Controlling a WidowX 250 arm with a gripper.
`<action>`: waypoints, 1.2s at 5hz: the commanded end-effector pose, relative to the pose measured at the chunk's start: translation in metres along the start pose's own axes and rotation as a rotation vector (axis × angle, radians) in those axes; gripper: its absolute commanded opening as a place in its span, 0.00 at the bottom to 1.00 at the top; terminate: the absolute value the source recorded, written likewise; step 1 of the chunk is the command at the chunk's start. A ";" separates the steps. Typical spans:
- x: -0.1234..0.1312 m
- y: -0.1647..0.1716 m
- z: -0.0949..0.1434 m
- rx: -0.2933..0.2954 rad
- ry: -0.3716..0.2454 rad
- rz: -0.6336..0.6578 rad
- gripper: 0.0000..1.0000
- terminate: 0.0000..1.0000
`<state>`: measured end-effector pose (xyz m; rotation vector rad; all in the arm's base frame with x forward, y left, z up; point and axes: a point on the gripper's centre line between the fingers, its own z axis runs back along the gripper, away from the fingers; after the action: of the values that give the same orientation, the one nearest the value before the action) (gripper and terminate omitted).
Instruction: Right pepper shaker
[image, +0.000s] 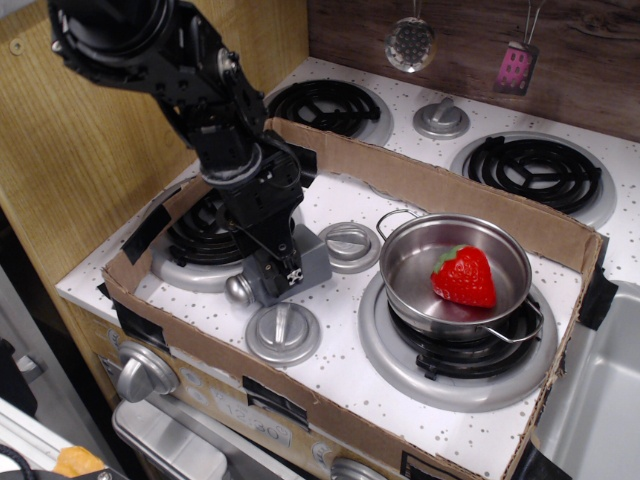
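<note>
The pepper shaker (314, 262) lies on its side on the white stove top, between the front left burner and the knobs. Its grey body points back right and its silver dome cap (238, 289) points front left. My gripper (284, 270) comes down from the upper left. Its black fingers sit over the middle of the shaker's body and look closed on it. The part of the shaker under the fingers is hidden.
A steel pot (497, 300) with a red strawberry (465, 276) sits on the front right burner. Round silver knobs lie right next to the shaker: one in front (283, 333), one behind right (347, 246). A cardboard wall (440, 185) rings the stove top. The left burner (195, 245) is under the arm.
</note>
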<state>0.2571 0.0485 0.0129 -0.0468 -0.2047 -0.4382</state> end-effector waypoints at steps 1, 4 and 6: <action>-0.004 -0.002 0.038 0.024 0.108 0.014 0.00 0.00; -0.005 0.002 0.073 0.109 0.574 0.065 0.00 0.00; -0.015 0.013 0.049 0.120 0.797 0.048 0.00 0.00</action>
<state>0.2284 0.0700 0.0481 0.2283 0.5950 -0.3702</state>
